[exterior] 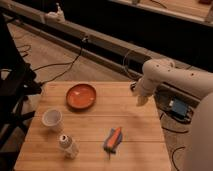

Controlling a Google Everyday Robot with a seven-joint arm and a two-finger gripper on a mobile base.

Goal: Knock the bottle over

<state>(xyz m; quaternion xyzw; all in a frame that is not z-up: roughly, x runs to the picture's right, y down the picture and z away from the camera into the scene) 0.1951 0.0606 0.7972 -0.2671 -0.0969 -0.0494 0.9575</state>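
I see the bottle (68, 146) near the front-left of the counter (131, 119), just in front of the cup (52, 119). The tool (113, 140) lies to its right and the bowl (81, 96) sits behind. The hand (141, 100) hangs at the right edge, well apart. I cannot tell its opening or load.

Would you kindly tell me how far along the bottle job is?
Nothing is done yet: the bottle stands upright at the front left of the table, near the white cup. The gripper hangs over the table's right side, well apart from it. Reaching and tipping the bottle remain.
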